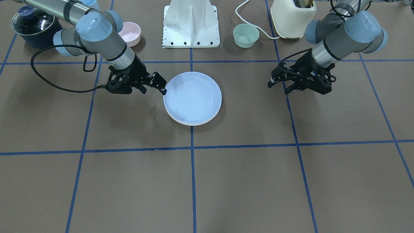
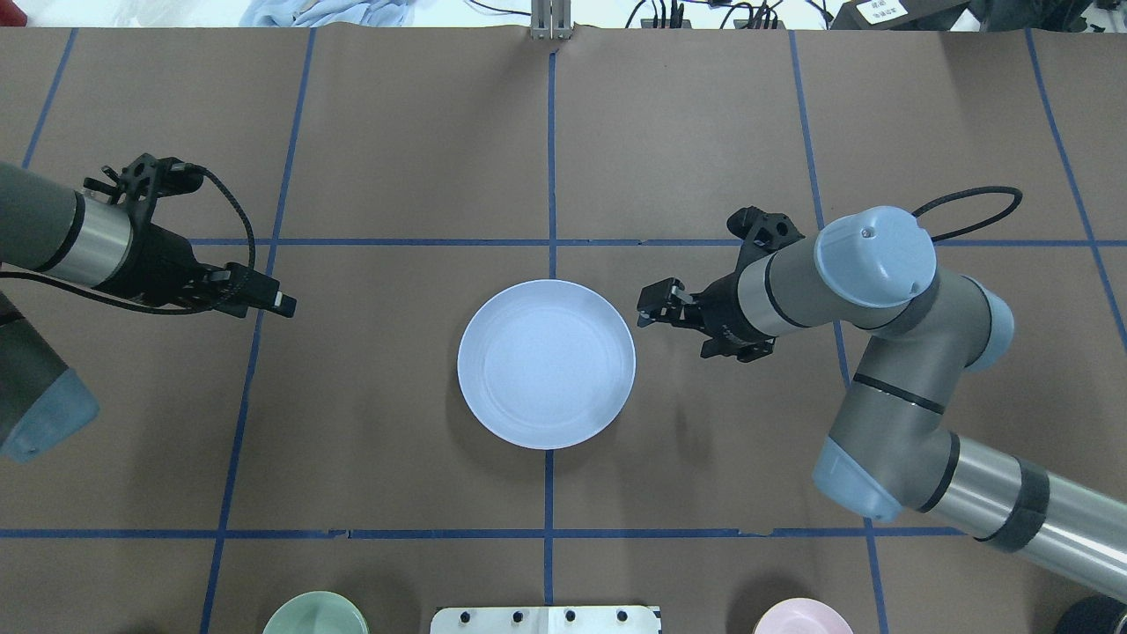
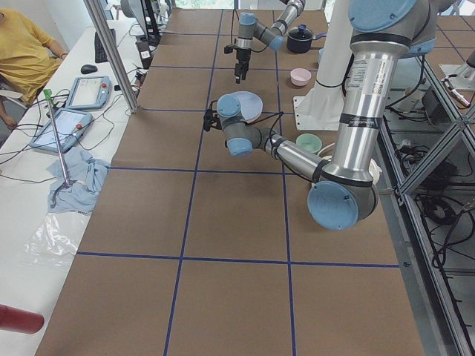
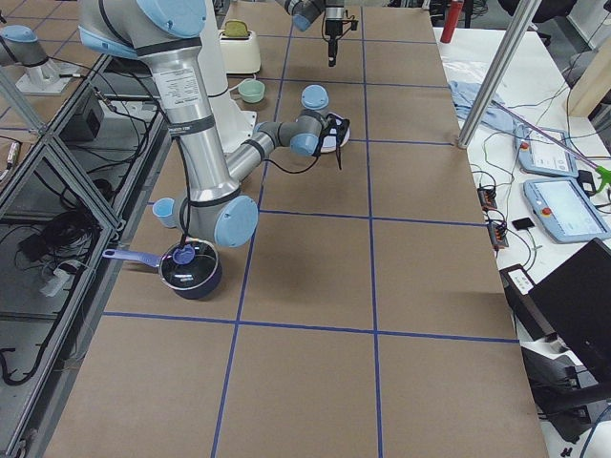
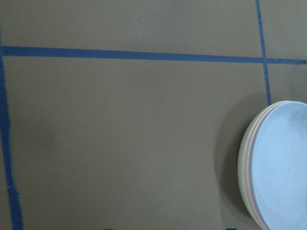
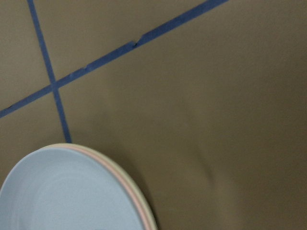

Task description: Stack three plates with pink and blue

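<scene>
**Three plates piled at table's centre, both grippers empty**

Nearest the robot, a mint-green bowl [image 2: 314,614] sits to the left of its white base [image 2: 546,621] and a pink bowl [image 2: 803,616] to the right. Beyond them, in the middle of the brown table [image 2: 396,158], the three plates lie in one pile. The cream plate [image 5: 241,167] is at the bottom, the pink plate [image 5: 246,167] between and the blue plate [image 2: 546,363] on top. The right gripper [image 2: 650,310] hangs just beside the pile's right rim, jaws apart and empty. The left gripper [image 2: 280,304] hovers well off to the left, its jaws also parted and holding nothing.
</scene>
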Available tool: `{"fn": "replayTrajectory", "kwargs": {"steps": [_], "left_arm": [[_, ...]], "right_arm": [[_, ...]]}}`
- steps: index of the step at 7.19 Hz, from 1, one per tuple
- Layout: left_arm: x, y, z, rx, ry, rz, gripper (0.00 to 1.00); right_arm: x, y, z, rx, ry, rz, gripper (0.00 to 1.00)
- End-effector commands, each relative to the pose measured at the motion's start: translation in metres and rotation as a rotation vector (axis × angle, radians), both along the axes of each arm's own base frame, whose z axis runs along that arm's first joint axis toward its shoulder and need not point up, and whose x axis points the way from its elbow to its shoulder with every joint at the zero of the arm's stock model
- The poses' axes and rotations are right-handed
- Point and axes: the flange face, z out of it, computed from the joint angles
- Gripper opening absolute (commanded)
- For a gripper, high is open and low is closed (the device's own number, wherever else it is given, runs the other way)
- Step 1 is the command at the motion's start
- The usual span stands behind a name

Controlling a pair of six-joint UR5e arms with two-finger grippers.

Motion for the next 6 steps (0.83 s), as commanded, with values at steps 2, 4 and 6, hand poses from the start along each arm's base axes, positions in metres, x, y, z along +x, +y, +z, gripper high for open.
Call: {"fn": "replayTrajectory", "kwargs": {"steps": [2, 4, 6], "left_arm": [[-0.083, -0.014, 0.079, 0.205, -0.127, 0.003, 0.83], [-0.159, -0.026, 0.139, 0.325, -0.224, -0.01, 0.83], [-0.234, -0.046, 0.217, 0.394, -0.33, -0.01, 0.96]], "right_arm": [[0.122, -0.046, 0.117, 0.152, 0.155, -0.101, 1.0], [0.231, -0.068, 0.202, 0.201, 0.203, -0.165, 1.0], [0.349, -0.07, 0.263, 0.263, 0.235, -0.215, 1.0]]}}
